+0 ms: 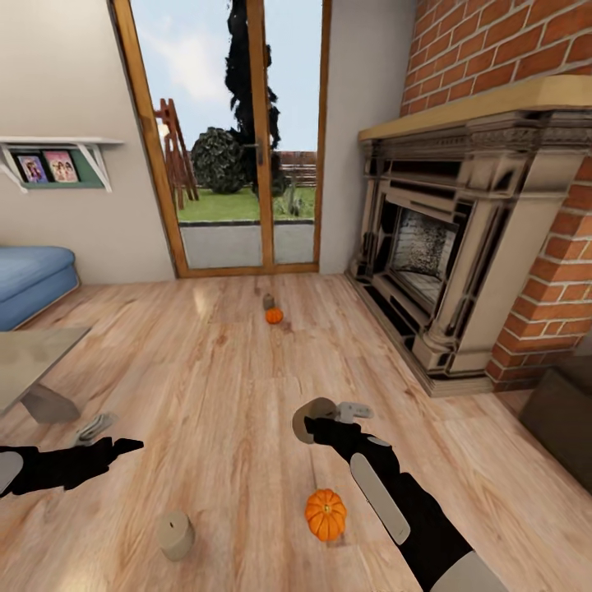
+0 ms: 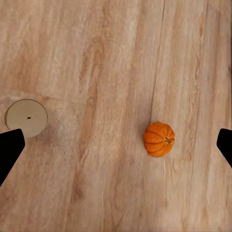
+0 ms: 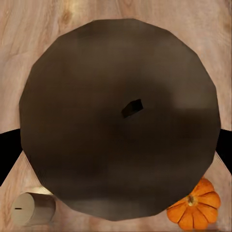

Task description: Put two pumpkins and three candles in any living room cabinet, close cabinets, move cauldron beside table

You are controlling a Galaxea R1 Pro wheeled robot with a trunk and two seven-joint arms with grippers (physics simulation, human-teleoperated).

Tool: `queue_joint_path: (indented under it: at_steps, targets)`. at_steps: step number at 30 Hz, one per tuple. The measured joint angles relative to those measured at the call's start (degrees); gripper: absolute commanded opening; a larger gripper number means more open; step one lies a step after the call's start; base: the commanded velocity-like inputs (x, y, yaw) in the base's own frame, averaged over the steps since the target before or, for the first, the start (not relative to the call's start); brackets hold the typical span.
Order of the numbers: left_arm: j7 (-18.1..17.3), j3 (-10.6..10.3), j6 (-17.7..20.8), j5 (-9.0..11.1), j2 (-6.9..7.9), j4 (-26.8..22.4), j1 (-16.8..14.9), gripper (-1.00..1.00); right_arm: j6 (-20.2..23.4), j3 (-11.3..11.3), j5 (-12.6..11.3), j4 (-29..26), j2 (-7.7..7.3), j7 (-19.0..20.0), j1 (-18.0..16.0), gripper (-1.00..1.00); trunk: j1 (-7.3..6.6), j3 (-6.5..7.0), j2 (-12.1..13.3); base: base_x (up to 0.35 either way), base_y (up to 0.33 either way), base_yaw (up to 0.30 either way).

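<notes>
Overhead, both arms level above the floor: right end effector point(image 1: 316, 418) around a candle point(image 3: 121, 118), left end effector point(image 2: 116, 145) wide.

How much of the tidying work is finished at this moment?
Nothing looks stored yet. In hand: the right end effector seems to grip the first candle. Left to do: the near pumpkin, near candle, far pumpkin and far candle lie on the floor. The left end effector is open, empty.
</notes>
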Motion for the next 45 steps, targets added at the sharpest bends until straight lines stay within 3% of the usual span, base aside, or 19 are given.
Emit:
queue_joint_path:
  at_steps: [16, 24, 45]
  targets:
    - [0.0, 0.1, 0.0, 0.0, -0.01, 0.0, 0.1, 1.00, -0.2, 0.0, -1.9, -0.2, 0.01, 0.2, 0.0, -1.00, 0.00, 0.25, 0.0, 0.032, 0.084, -0.067]
    - [0.0, 0.0, 0.0, 0.0, -0.03, 0.0, 0.0, 1.00, -0.1, 0.0, -1.8, -0.2, 0.01, 0.2, 0.0, -1.00, 0.00, 0.25, 0.0, 0.024, 0.011, 0.000]
    - [0.1, -0.1, 0.0, -0.1, -0.07, 0.0, 0.1, 1.00, -0.1, 0.0, -1.8, -0.1, -0.01, 0.2, 0.0, -1.00, -0.02, 0.25, 0.0, 0.191, 0.127, 0.000]
